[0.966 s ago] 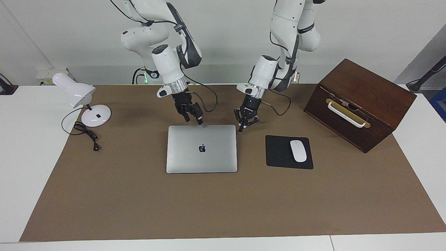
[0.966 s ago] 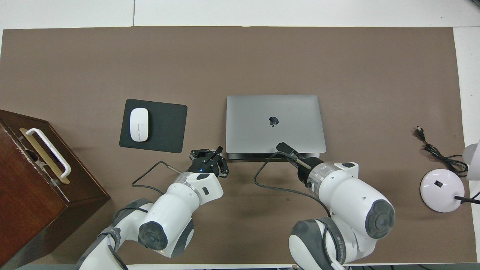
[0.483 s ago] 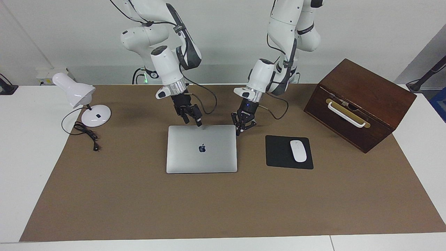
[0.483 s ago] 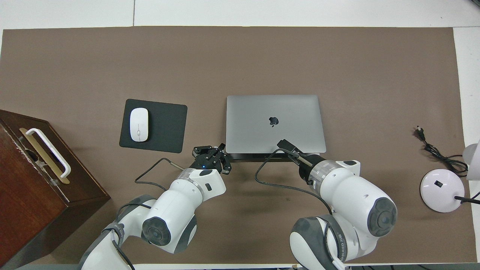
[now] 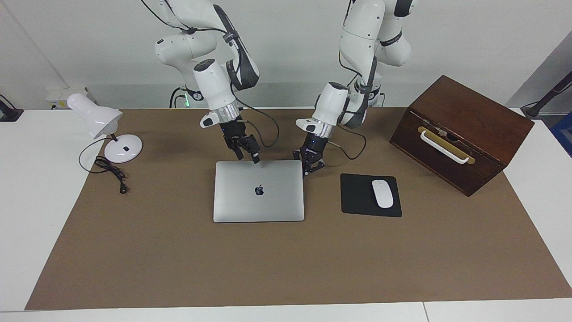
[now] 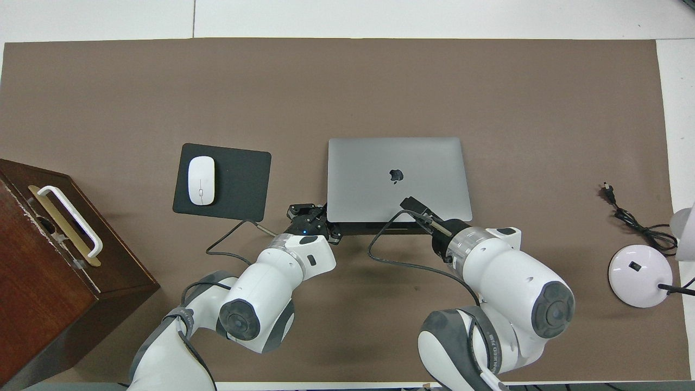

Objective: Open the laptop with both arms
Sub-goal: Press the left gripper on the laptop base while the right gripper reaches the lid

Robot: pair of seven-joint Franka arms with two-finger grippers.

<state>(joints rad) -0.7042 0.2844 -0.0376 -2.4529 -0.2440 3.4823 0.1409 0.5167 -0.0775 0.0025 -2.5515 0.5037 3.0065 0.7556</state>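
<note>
The silver-grey laptop (image 5: pixel 259 197) lies partly open on the brown mat, apple logo up; it also shows in the overhead view (image 6: pixel 399 163). My right gripper (image 5: pixel 247 155) is open and low over the laptop's edge nearest the robots, near its middle; in the overhead view (image 6: pixel 415 207) it covers that edge. My left gripper (image 5: pixel 309 164) is down at the laptop's corner nearest the robots, toward the left arm's end of the table; the overhead view (image 6: pixel 315 217) shows it right against that corner.
A black mouse pad (image 5: pixel 357 197) with a white mouse (image 5: pixel 382 193) lies beside the laptop toward the left arm's end. A brown wooden box (image 5: pixel 464 129) with a white handle stands past it. A white desk lamp (image 5: pixel 96 120) and its cord (image 5: pixel 109 172) are at the right arm's end.
My left gripper has moved sideways and down to the laptop's corner. My right gripper has crept slightly onto the laptop's edge. The laptop has not moved.
</note>
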